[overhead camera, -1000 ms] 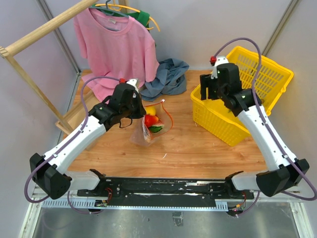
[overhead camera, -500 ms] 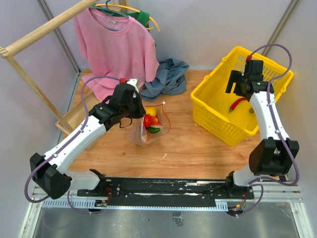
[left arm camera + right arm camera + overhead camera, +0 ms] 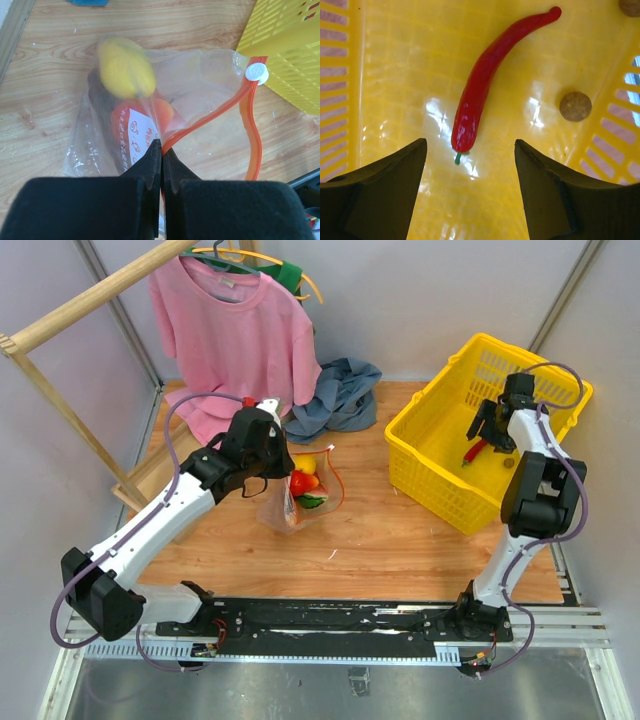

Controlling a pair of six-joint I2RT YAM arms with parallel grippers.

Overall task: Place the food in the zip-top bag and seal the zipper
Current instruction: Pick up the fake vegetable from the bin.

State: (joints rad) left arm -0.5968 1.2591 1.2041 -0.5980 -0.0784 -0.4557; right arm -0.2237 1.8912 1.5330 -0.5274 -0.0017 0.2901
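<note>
The zip-top bag [image 3: 285,512] lies on the wooden table, its mouth open. My left gripper [image 3: 280,455] is shut on the mouth edge at the orange-red zipper [image 3: 215,112], and its fingertips [image 3: 155,150] pinch the strip. The white slider [image 3: 256,72] sits at the zipper's far end. Inside the bag are a yellow fruit [image 3: 125,70], a red pepper-like piece [image 3: 160,112], a dark piece [image 3: 100,100] and a watermelon slice [image 3: 315,500]. My right gripper [image 3: 470,145] is open inside the yellow basket [image 3: 440,490], just above the thin red chili [image 3: 485,80], which lies on the basket floor.
Two small brown round pieces [image 3: 575,106] lie near the chili in the basket. A blue-grey cloth [image 3: 340,395] lies behind the bag. A pink shirt [image 3: 235,330] hangs on a wooden rack [image 3: 90,300] at the back left.
My right arm has swung from the basket's left wall into the basket and come down over the chili. The left gripper and the bag have barely moved.
</note>
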